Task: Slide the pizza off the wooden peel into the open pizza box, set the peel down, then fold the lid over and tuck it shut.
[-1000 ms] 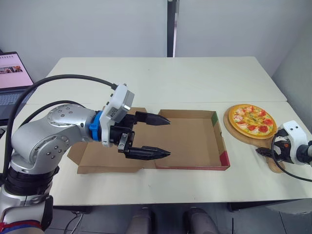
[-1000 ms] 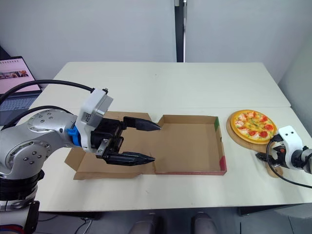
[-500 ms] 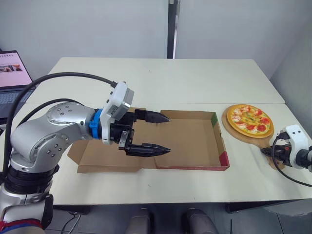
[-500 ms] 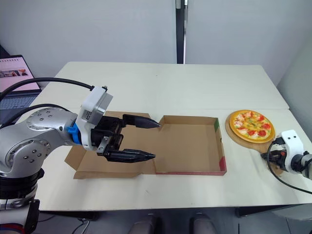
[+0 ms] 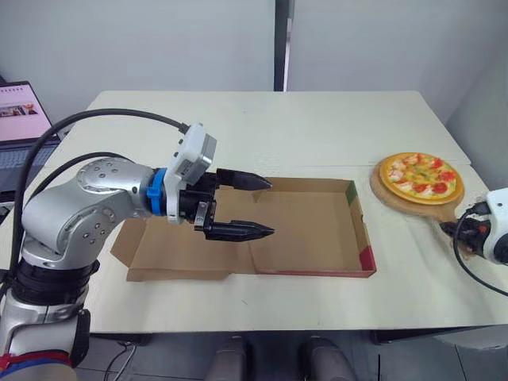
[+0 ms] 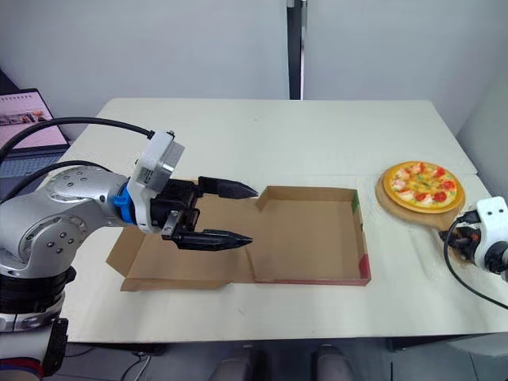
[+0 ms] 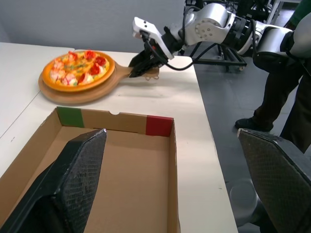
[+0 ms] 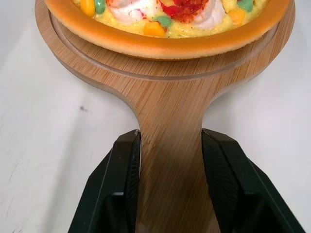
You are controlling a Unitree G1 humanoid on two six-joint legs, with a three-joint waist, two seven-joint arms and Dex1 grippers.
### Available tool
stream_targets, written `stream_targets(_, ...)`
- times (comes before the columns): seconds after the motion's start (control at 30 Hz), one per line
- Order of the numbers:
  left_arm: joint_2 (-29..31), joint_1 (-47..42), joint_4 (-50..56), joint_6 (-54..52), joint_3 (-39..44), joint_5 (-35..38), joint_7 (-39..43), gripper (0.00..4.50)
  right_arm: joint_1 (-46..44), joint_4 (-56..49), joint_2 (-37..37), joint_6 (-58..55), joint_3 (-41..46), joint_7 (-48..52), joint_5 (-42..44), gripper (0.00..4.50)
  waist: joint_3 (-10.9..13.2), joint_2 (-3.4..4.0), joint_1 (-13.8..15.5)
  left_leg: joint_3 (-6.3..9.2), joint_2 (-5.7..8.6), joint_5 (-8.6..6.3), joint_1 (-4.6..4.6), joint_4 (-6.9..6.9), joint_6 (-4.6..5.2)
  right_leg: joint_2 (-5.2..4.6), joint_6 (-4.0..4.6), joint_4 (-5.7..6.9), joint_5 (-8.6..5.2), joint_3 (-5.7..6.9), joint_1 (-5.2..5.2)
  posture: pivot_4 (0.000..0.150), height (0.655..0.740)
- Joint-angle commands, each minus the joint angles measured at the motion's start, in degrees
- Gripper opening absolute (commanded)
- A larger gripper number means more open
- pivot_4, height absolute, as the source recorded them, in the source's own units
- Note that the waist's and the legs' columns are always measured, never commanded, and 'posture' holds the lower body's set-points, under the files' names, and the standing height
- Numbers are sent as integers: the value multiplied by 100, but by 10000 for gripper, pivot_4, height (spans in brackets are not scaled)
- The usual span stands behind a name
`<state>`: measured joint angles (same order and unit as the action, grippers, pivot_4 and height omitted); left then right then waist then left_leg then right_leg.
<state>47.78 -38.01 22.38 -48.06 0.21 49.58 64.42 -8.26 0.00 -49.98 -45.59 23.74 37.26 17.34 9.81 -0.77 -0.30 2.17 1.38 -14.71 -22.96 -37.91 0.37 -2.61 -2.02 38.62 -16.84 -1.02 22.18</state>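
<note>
Right wrist view: the right gripper (image 8: 170, 138) has its fingers (image 8: 121, 179) clamped on the peel (image 8: 170, 92) by its handle, pizza (image 8: 165, 29) aboard; the left gripper (image 5: 271, 207) hangs spread wide, seemingly over the box (image 5: 317, 226).

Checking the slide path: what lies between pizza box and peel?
Just bare table between the pizza box and the peel, per the left eye view.

Silver arms, black fingers, white wrist housings.
The left arm (image 5: 87, 208) has rounded silver shells dotted with small dark screws, a blue ring (image 5: 160, 203) at the wrist and a white boxy camera housing (image 5: 195, 153) above two tapered, weave-textured black fingers (image 5: 238, 231). Thick black cables (image 5: 111, 117) loop along it. The right arm (image 7: 214, 18) is silver too, with a white housing (image 5: 500, 226).
</note>
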Motion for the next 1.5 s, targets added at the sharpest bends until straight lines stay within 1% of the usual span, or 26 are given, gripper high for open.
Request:
stream_targets(0.03,-21,-130,6,165,-20,-102,95,45000,-281,-458,-231,83,396,17,205,16081,0,0,-12,-2,-1,0,3,0,0,0,1,2,-1,-1,0,1500,7400)
stream_targets(0.3,-26,-104,-29,193,-5,-190,135,45000,-325,-714,-384,43,387,144,344,16081,3,4,0,-3,0,0,2,-1,0,1,1,3,-1,-1,0,1500,7400)
stream_targets(0.43,132,77,-65,174,114,-243,160,45000,-370,-1098,-571,216,282,572,489,16081,16,22,-23,-6,-1,0,3,0,0,1,1,4,-1,-2,3,1500,7400)
stream_targets(0.5,249,178,-105,207,178,-302,203,45000,-434,-1229,-654,310,181,766,528,16081,17,21,-67,-6,-6,0,3,0,0,2,1,9,-2,-2,6,1500,7400)
stream_targets(0.73,537,409,-227,237,399,-363,258,45000,-603,-1533,-943,572,-314,1424,607,16081,20,17,-69,-3,-5,0,2,-2,0,1,2,11,-3,-1,5,1500,7400)
stream_targets(0.9,745,676,-217,337,486,-449,345,45000,-661,-1593,-1067,922,-667,1749,455,16081,23,15,-66,-1,-5,0,1,-2,0,-2,2,9,-3,0,5,1500,7400)
stream_targets(1.13,806,950,-72,381,521,-451,352,45000,-571,-1623,-1255,1650,-1123,2043,56,16081,26,15,-58,-1,-5,0,1,-2,0,-5,3,9,-3,0,5,1500,7400)
stream_targets(1.5,905,1184,-44,611,452,-626,538,45000,-586,-1576,-1472,2500,-1369,2240,-522,16081,28,15,-16,-2,-5,0,2,-2,0,-6,4,9,-3,1,6,1500,7400)
